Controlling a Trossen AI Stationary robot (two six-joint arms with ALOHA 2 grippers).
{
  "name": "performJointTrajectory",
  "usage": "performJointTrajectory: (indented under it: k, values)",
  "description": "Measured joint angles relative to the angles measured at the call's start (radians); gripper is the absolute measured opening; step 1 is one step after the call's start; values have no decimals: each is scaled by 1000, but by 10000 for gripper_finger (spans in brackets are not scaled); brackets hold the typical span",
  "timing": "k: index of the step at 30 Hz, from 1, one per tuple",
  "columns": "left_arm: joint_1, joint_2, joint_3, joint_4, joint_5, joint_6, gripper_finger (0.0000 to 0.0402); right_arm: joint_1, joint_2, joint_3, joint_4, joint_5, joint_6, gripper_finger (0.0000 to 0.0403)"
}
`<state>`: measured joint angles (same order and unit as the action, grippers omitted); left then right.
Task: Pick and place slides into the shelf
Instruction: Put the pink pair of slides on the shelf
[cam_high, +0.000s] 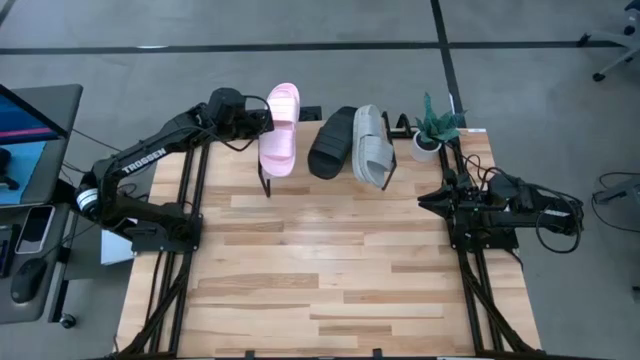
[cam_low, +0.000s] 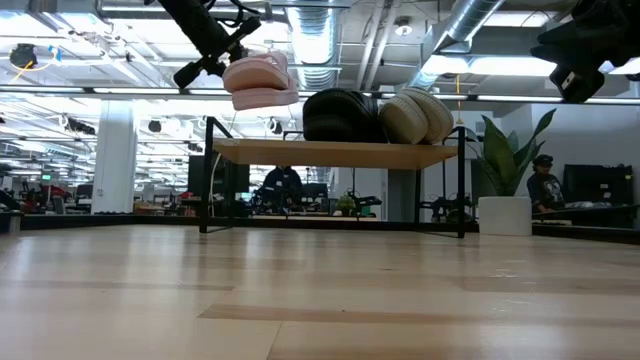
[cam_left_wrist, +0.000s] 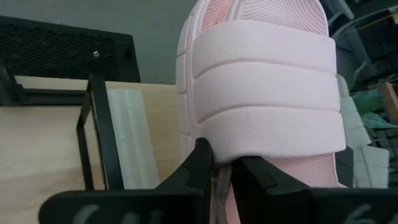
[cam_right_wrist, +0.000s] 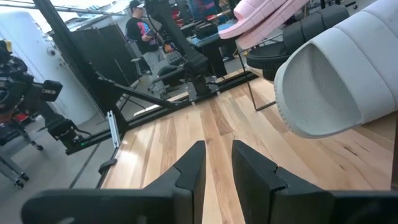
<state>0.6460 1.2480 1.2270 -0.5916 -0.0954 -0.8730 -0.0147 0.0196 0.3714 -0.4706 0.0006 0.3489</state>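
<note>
- The last slide is being placed: the left end effector (cam_high: 262, 118) is clamped on the pink slide (cam_high: 280, 130), holding it just above the shelf (cam_low: 335, 152) at its free end.
- The black slide (cam_high: 333, 142) and grey slide (cam_high: 372, 145) already sit on the shelf, side by side.
- Next move, as I judge it: lower the pink slide flat onto the plank, clear of the black one, then release.
- The slides are soft foam with ribbed straps; the shelf is a pale wood plank on thin black legs.
- The right end effector (cam_high: 425, 201) waits at the desk (cam_high: 320, 280) edge, fingers slightly apart, holding nothing.
</note>
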Motion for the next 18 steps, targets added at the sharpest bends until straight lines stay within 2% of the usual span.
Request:
performJointTrajectory:
  k: [9,18]
  values:
    - [-40,61,-2,-25,-36,-5,25,0,0,0,0,0,0,69]
    - [-45,64,-2,-40,-51,-4,22,0,0,0,0,0,0,69]
